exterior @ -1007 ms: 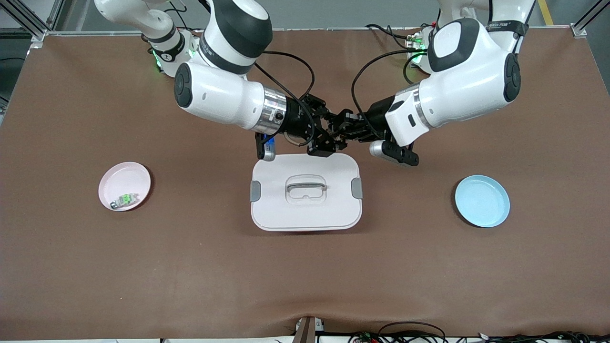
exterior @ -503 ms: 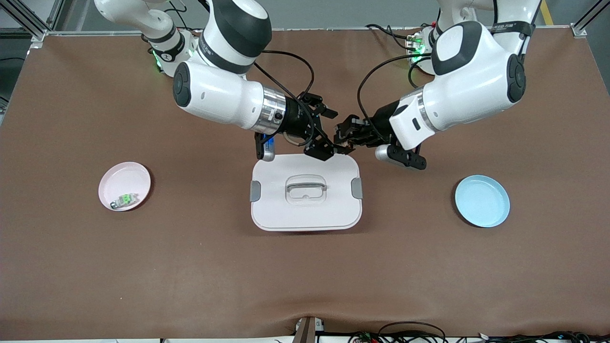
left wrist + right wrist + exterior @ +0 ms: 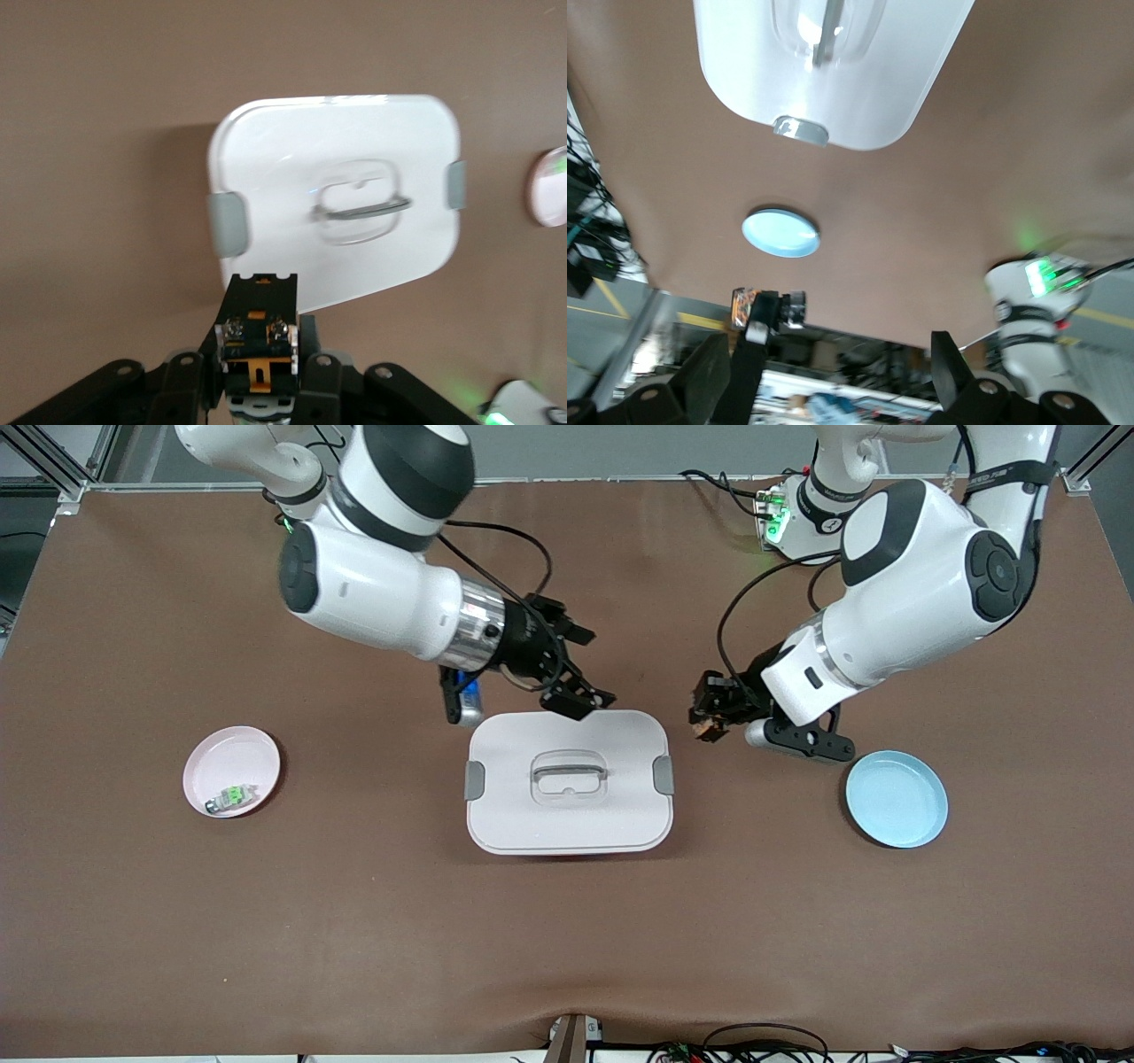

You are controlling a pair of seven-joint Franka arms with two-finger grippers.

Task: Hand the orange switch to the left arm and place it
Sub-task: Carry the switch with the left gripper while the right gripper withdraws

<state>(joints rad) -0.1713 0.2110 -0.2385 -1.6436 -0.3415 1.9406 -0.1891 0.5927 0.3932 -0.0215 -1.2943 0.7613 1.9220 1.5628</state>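
Observation:
The orange switch point(image 3: 705, 732) is pinched in my left gripper point(image 3: 706, 713), which is shut on it above the bare table between the white box point(image 3: 567, 815) and the blue plate point(image 3: 896, 798). In the left wrist view the switch point(image 3: 258, 329) sits between the fingers of the left gripper point(image 3: 259, 363), with the box point(image 3: 292, 168) farther off. My right gripper point(image 3: 595, 670) is open and empty over the box edge nearest the arm bases. In the right wrist view the right gripper point(image 3: 828, 350) stands wide open, and the box point(image 3: 895, 80) and the switch point(image 3: 744, 305) in the other gripper show.
A pink plate point(image 3: 221, 746) toward the right arm's end holds a green-and-grey component point(image 3: 231, 797). The blue plate also shows in the right wrist view point(image 3: 780, 232). The pink plate's edge shows in the left wrist view point(image 3: 549, 186).
The two grippers were together over the box's edge. The left gripper has drawn away toward the blue plate with the switch in it. The right gripper has pulled back toward its own end, open.

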